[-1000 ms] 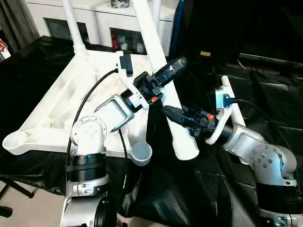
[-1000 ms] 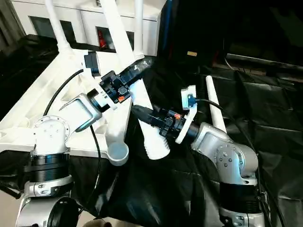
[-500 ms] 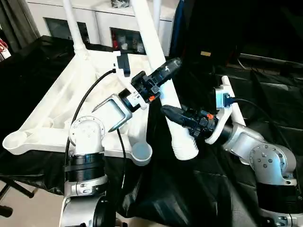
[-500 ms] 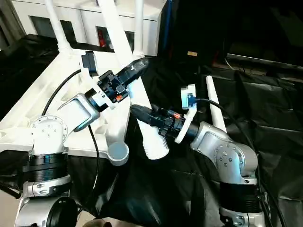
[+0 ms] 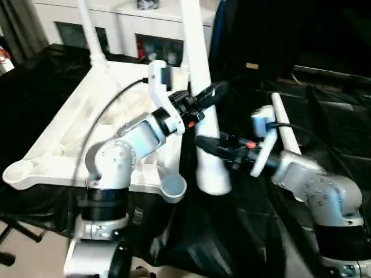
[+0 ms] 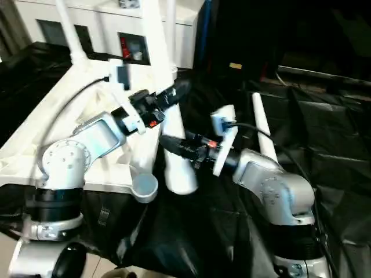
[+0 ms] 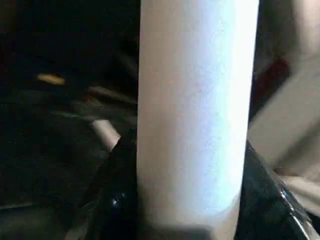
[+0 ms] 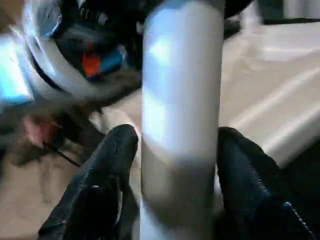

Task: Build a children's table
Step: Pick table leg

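The left end effector (image 5: 204, 99) grasps the white leg (image 5: 203, 124), held nearly upright. The right end effector (image 5: 210, 145) straddles the same leg lower down with its fingers (image 8: 107, 170) slackened, beside the tabletop's (image 5: 69, 133) corner socket (image 5: 173, 188).

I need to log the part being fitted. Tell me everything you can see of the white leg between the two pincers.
The leg is a long, smooth white plastic tube, widening to its lower end. It stands nearly upright beside the tabletop's empty corner socket, its lower end above the black cloth. The left pincer clamps it higher up; the right pincer's fingers flank it lower down, with a slight gap.
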`<state>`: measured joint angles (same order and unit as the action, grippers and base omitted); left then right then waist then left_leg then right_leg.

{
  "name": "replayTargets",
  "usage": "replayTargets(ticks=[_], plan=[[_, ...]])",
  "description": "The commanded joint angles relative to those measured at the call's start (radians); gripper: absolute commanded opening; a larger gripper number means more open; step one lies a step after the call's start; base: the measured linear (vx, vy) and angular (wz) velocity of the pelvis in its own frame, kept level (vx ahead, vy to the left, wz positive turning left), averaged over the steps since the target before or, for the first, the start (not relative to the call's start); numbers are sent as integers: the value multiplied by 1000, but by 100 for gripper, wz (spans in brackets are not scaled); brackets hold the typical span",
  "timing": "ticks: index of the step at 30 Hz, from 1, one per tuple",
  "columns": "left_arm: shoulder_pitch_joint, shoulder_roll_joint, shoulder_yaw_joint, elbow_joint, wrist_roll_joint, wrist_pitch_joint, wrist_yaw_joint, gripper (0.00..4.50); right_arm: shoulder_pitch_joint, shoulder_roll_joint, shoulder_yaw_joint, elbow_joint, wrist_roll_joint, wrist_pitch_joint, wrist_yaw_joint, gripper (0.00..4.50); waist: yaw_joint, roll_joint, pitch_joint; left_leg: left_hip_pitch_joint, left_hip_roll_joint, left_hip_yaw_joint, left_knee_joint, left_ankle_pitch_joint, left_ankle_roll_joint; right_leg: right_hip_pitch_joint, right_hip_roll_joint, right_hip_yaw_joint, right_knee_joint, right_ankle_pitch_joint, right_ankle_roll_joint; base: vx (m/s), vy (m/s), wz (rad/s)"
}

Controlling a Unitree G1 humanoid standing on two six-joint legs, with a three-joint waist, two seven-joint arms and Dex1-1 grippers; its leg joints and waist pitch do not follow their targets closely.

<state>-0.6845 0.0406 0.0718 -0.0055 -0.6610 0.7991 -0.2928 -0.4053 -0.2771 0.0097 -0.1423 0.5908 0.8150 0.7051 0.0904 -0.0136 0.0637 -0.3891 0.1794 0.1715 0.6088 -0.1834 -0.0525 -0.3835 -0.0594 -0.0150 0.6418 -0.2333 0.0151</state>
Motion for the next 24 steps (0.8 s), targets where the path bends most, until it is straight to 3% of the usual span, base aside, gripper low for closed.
replayTargets(ticks=[1, 3, 11, 12, 13, 16, 18, 24], plan=[[-27, 12, -34, -22, 43, -12, 29, 184, -21, -8, 32, -18, -47, -18, -26, 295, 2, -7, -69, 19, 37, -14, -70, -63, -32, 47, -64, 32, -78, 0, -166, 0, 0, 0], [-44, 30, -80, -18, 120, -42, 60, 184, -48, 9, 83, 13, -118, -42, -105, 295, 0, -5, -70, 20, 38, -14, -69, -58, -37, 45, -63, 32, -75, 4, -170, 0, 0, 0], [-61, 25, -108, -21, 205, -66, 125, 184, -113, 118, 118, 142, -230, -40, -294, 295, -2, -2, -73, 20, 36, -12, -68, -46, -44, 46, -63, 33, -68, 64, -200, 0, 0, 0], [-61, 25, -108, -21, 205, -66, 125, 184, -113, 118, 118, 142, -230, -40, -294, 295, -2, -2, -74, 20, 36, -12, -68, -38, -46, 46, -61, 32, -65, 85, -198, 0, 0, 0], [-62, 25, -106, -21, 204, -66, 127, 184, -118, 129, 113, 156, -231, -36, -308, 261, -1, -1, -74, 21, 36, -12, -68, -39, -46, 46, -62, 32, -65, 96, -197, 0, 0, 0], [-65, 22, -104, -14, 215, -78, 129, 183, -132, 151, 106, 190, -235, -39, -329, 258, -2, -2, -72, 20, 35, -12, -69, -52, -48, 47, -63, 32, -66, 90, -197, 0, 0, 0], [-66, 22, -103, -13, 215, -78, 126, 183, -134, 151, 105, 191, -234, -40, -327, 224, -1, -2, -73, 21, 36, -12, -69, -55, -49, 47, -62, 32, -66, 88, -195, 0, 0, 0], [-67, 15, -99, -9, 231, -82, 126, 183, -139, 152, 109, 193, -235, -47, -315, 193, 0, -1, -73, 21, 35, -11, -68, -51, -47, 47, -63, 33, -65, 99, -192, 0, 0, 0]])
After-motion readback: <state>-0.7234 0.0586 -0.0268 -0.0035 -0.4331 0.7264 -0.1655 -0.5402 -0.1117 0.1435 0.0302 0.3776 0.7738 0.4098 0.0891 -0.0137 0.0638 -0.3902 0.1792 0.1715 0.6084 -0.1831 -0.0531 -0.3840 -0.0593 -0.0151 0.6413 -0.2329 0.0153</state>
